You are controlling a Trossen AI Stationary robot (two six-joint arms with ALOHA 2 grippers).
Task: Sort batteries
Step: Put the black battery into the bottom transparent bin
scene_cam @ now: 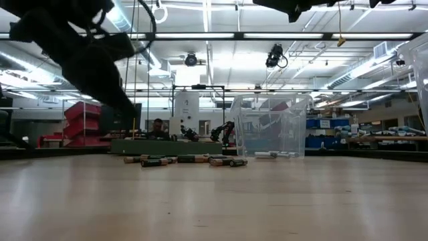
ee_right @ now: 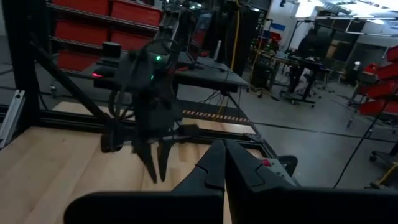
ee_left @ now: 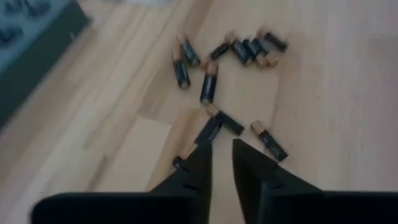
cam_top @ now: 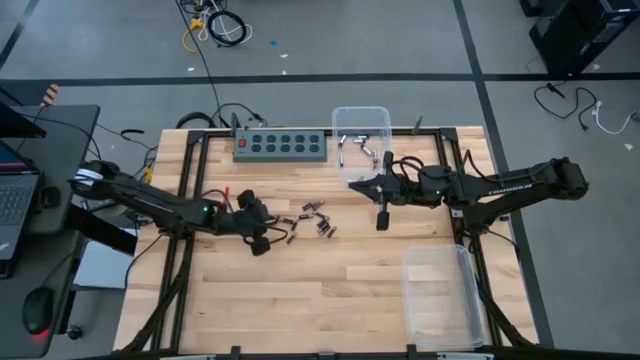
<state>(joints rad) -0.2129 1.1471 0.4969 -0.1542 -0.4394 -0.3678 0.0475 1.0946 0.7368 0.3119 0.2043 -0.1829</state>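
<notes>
Several dark batteries with copper ends (cam_top: 312, 220) lie scattered on the wooden table's middle; the left wrist view shows them (ee_left: 211, 81) lying flat. My left gripper (ee_left: 222, 146) hangs just above the nearest ones, tilted down, its fingers a narrow gap apart with bare table showing between them. In the high view it (cam_top: 268, 240) is left of the pile. My right gripper (cam_top: 382, 220) is shut and holds nothing, raised to the right of the pile beside the far bin. Its wrist view shows the fingers (ee_right: 224, 149) closed together.
A clear bin (cam_top: 362, 112) at the far edge holds a few silvery batteries (cam_top: 355, 145). A second clear bin (cam_top: 440, 300) stands at the near right. A green power strip (cam_top: 282, 146) lies along the far edge, left of the far bin.
</notes>
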